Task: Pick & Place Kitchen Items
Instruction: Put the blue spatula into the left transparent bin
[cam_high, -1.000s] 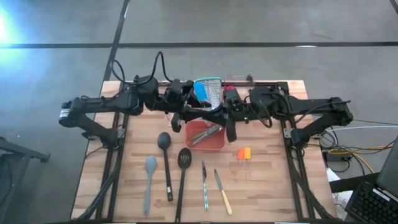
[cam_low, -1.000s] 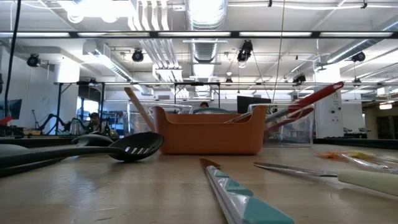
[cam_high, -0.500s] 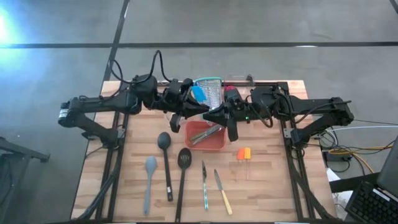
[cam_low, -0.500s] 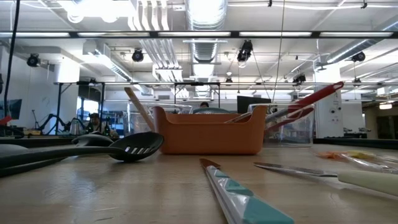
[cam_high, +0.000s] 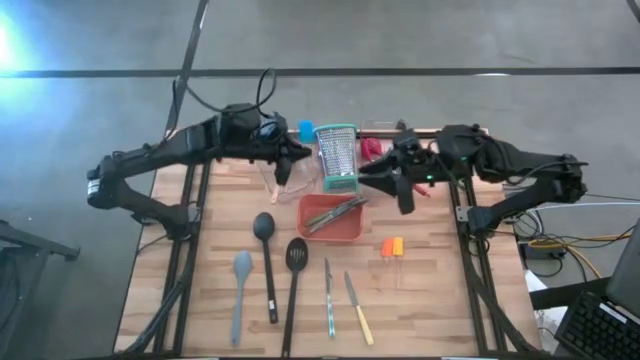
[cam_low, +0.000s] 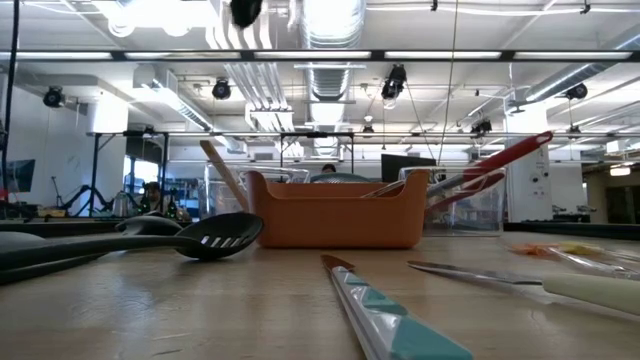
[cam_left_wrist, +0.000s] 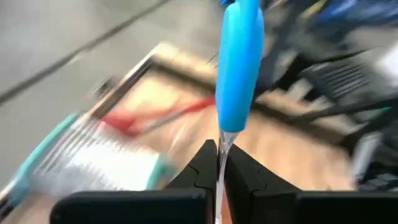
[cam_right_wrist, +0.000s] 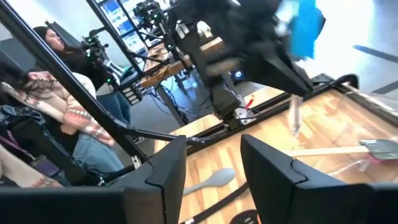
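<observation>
At the worktop's far edge, both arms have drawn apart since a second ago: then they met over the grater and tray, now the left hand sits left of the grater and the right hand has pulled back to its right. The left hand is clamped on the thin clear handle of a blue-headed tool, held above the far edge; earlier the blue head showed over the grater's left rim. The right hand's fingers stand apart, holding nothing.

The worktop's loose items lie as before. Along the near half, counted left to right: one grey spatula, one black spoon, one slotted turner, two knives. One orange-headed and one yellow-headed tool lie right of the tray. The orange tray at mid-worktop holds several utensils, number unclear. One grater lies behind it.
</observation>
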